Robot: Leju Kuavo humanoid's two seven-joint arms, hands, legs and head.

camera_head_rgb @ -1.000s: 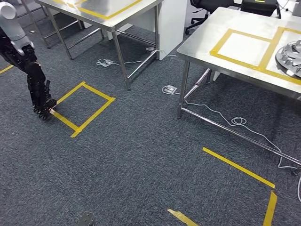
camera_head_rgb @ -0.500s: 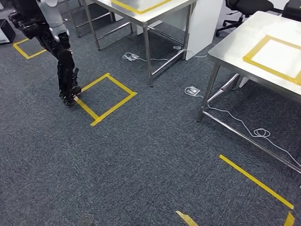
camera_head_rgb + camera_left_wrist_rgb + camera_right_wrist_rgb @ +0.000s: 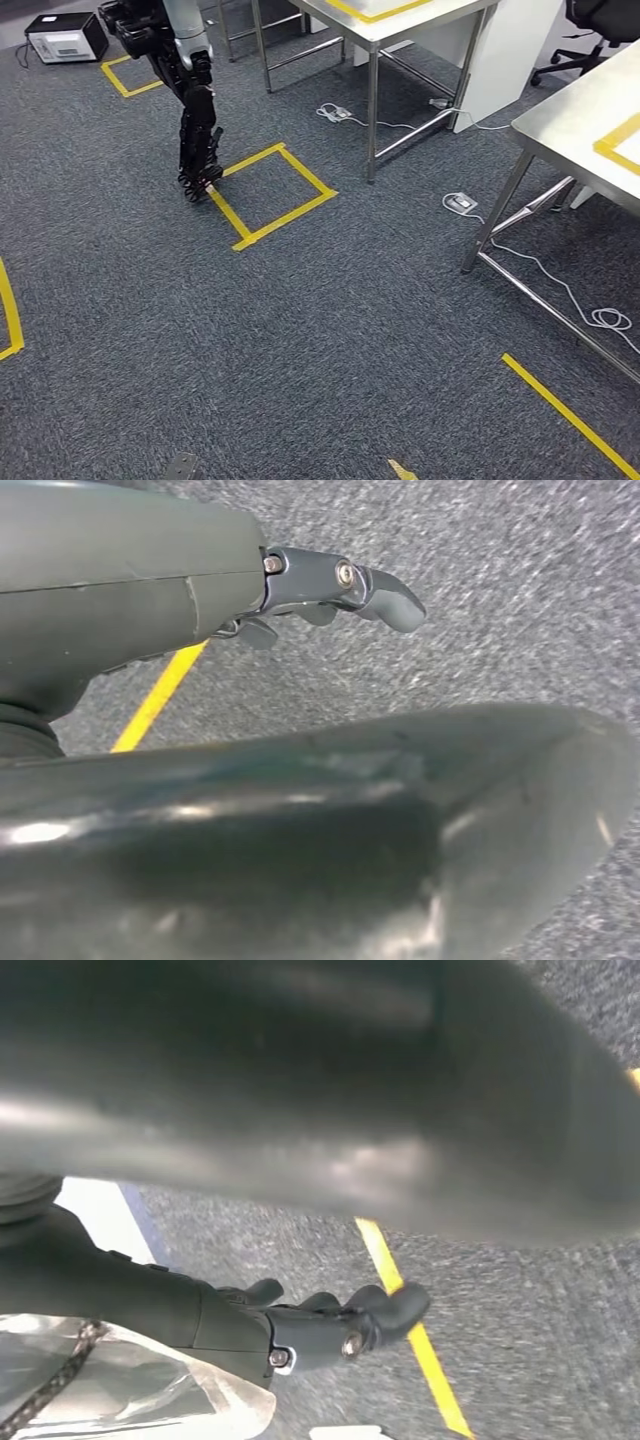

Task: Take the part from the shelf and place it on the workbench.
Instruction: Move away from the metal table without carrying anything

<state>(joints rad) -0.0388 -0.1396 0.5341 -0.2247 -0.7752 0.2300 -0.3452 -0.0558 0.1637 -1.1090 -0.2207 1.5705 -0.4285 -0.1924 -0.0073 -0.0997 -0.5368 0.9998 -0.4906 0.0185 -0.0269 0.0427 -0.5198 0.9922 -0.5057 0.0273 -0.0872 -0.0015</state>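
Observation:
My left hand hangs over the grey carpet by a yellow tape line. Its dark fingers are stretched out and apart from the thick thumb, with nothing between them. My right hand also hangs over carpet, fingers loosely extended and holding nothing that I can see. Close behind it lies a crumpled clear plastic sheet; what it covers I cannot tell. A steel workbench with yellow tape on top stands at the right edge.
A second steel table stands at the back, with a white cabinet beside it. Cables and a floor socket lie under the workbench. A white box-shaped device sits on the floor, back left. Yellow tape lines mark the carpet.
The camera has swung to the left: the tables and the tape square slid to the right, and the workbench end with a silver round part left the picture. Another machine's arm still hangs down.

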